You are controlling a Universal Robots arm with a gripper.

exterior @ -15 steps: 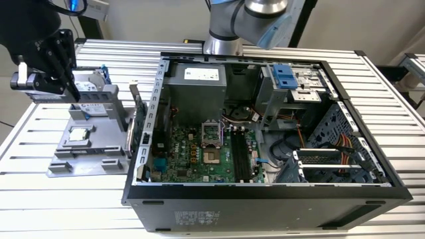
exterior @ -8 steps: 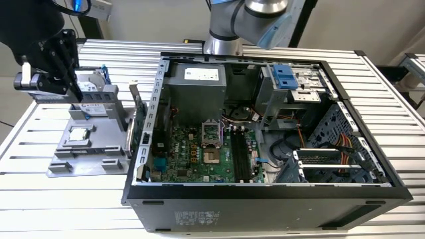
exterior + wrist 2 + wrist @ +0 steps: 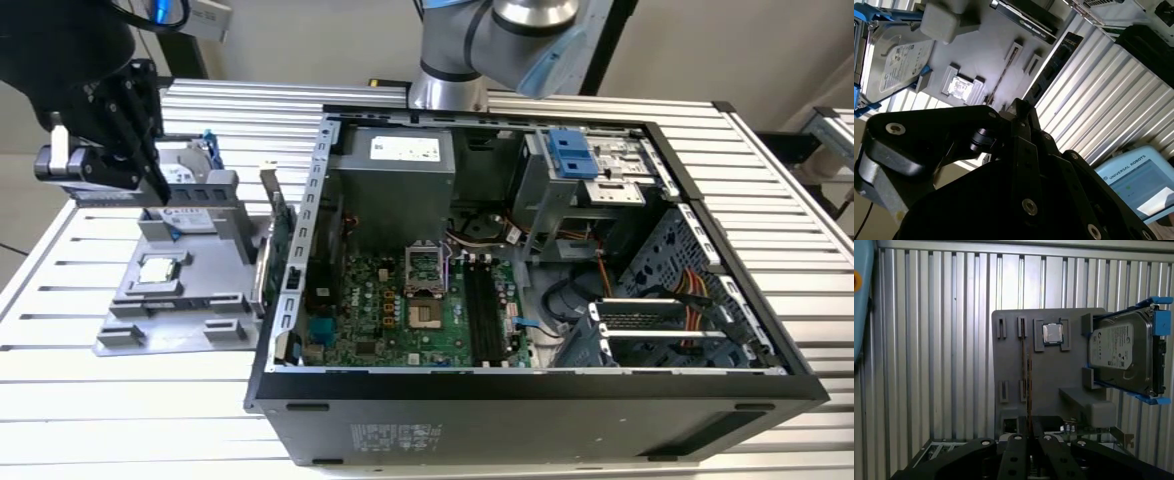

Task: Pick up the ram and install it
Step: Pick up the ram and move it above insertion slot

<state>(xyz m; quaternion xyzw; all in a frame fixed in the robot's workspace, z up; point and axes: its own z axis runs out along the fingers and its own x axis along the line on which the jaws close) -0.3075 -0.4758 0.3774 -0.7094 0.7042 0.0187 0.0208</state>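
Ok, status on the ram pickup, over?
Gripper hovering over the gray tray, holding the ram. Another ram on edge in its tray slots. Hard drive apart from it, not blocking.

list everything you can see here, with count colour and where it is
ram: two, thin sticks seen edge-on, one held in the gripper, one standing in the holder's slots
holder: one, grey, on the table at the exterior view's left of the case
processor chip: one, silver, in a recess of the holder
hard drive: one, silver in a blue frame, on the holder
card: one, green with a metal bracket, upright between holder and case
computer case: one, black, open, on the table
table: one, silver, slatted
pendant: one, light blue, beside the table
arm: one, silver and light blue, behind the case
gripper: one, black, over the holder, holding one ram
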